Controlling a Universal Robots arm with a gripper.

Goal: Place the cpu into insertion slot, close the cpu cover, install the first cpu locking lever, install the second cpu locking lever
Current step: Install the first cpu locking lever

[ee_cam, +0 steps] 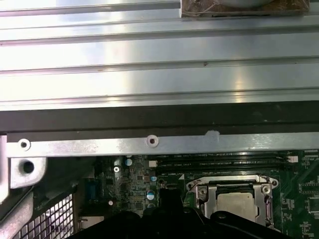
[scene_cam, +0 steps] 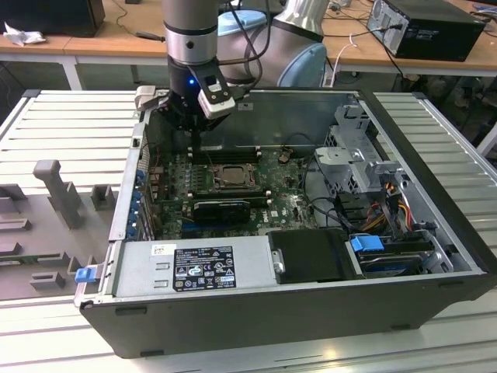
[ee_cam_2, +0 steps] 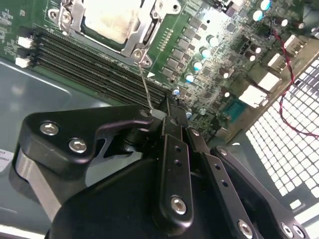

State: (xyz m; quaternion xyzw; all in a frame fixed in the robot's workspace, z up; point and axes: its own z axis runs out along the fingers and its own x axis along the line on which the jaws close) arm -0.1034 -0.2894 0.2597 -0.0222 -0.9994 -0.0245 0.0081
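Under the open black desktop computer case (scene_cam: 311, 311) sits a ribbed silver metal worktable (scene_cam: 70, 124), w/ grey plastic fixture blocks (scene_cam: 58, 194) on it toward the exterior view's left. Behind, at the far side, wooden desks (scene_cam: 109, 43) carry another black computer box (scene_cam: 431, 27) & loose cables. Inside the case: green motherboard (scene_cam: 287, 206), grey power-supply box w/ a black label (scene_cam: 194, 264) along the near edge, silver drive cage (scene_cam: 365, 167) & coloured wiring toward the exterior view's right. The arm's black gripper (scene_cam: 194, 124) hangs over the far-left part of the board, just beyond the socket. The small square cpu w/ pale silvery-beige metal top (ee_cam_2: 110, 20) lies flat in the socket, seen also in the first wrist view (ee_cam: 238, 204) & as a light patch in the exterior view (scene_cam: 231, 176). The thin dark-grey metal cpu cover frame (ee_cam_2: 142, 32) lies down around it, chip showing through its window. In the second wrist view the gripper (ee_cam_2: 158, 115) has its jaws shut empty just beside the tip of a thin silver wire locking lever (ee_cam_2: 145, 84), which rises tilted from a corner of the socket, beside the black memory slots (ee_cam_2: 89, 62). White perforated rear panel (ee_cam_2: 294, 139) is off to one side w/ a red wire (ee_cam_2: 286, 59) across it.
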